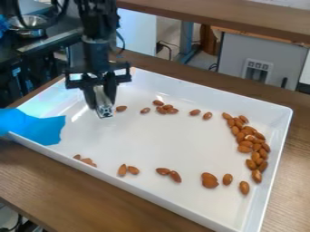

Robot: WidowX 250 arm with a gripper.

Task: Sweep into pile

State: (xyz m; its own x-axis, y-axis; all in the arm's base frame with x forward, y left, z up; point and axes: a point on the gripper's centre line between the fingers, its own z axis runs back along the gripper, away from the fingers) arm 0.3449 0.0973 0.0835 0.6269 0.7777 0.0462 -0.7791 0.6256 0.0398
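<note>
Cam view: gripper (101, 107) had jaws clamped on silvery tool (104, 106), low over tray (203, 89) far left, prob. to sweep stray almonds (121, 108) twd right clump (245, 148).

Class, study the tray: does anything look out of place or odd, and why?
A blue sheet-like piece overhangs the left side of the tray, odd because it seems unrelated to the almonds. Those lie in scattered clumps and singles, thickest at the right, rather than in one pile.
</note>
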